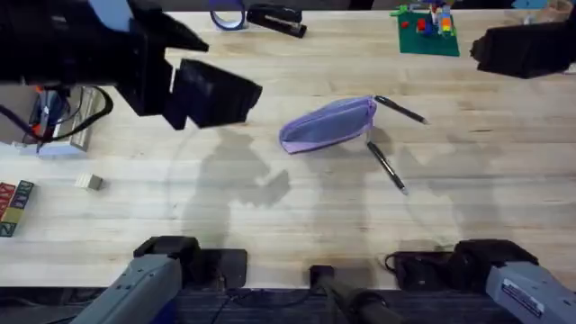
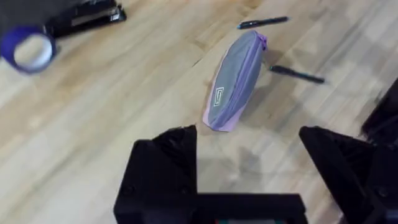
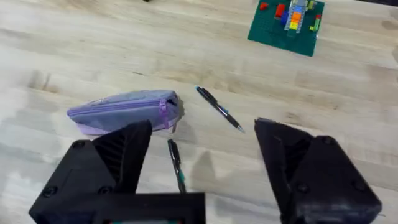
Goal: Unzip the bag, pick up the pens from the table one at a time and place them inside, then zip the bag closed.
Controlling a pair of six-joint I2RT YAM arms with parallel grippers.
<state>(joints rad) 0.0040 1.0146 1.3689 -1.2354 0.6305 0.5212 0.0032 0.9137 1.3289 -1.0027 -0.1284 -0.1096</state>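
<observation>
The lavender bag (image 1: 328, 124) lies on the table (image 1: 270, 207) near the middle, zipper along its top looking closed, pull tab at the end by the pens. One black pen (image 1: 400, 110) lies just beyond that end, the other pen (image 1: 387, 167) in front of it. My left gripper (image 1: 220, 94) hovers high to the bag's left, open and empty. In the left wrist view the bag (image 2: 236, 81) and both pens (image 2: 262, 23) (image 2: 297, 74) lie ahead of the open gripper (image 2: 249, 140). My right gripper (image 1: 504, 49) hangs far right, open; its view shows the bag (image 3: 124, 111) and pens (image 3: 219, 109) (image 3: 176, 165).
A black stapler (image 1: 276, 18) and a blue tape roll (image 1: 228, 18) sit at the far edge. A green brick plate (image 1: 427, 29) stands at the back right. Toy blocks (image 1: 13, 207) and a small cube (image 1: 88, 182) are at the left edge.
</observation>
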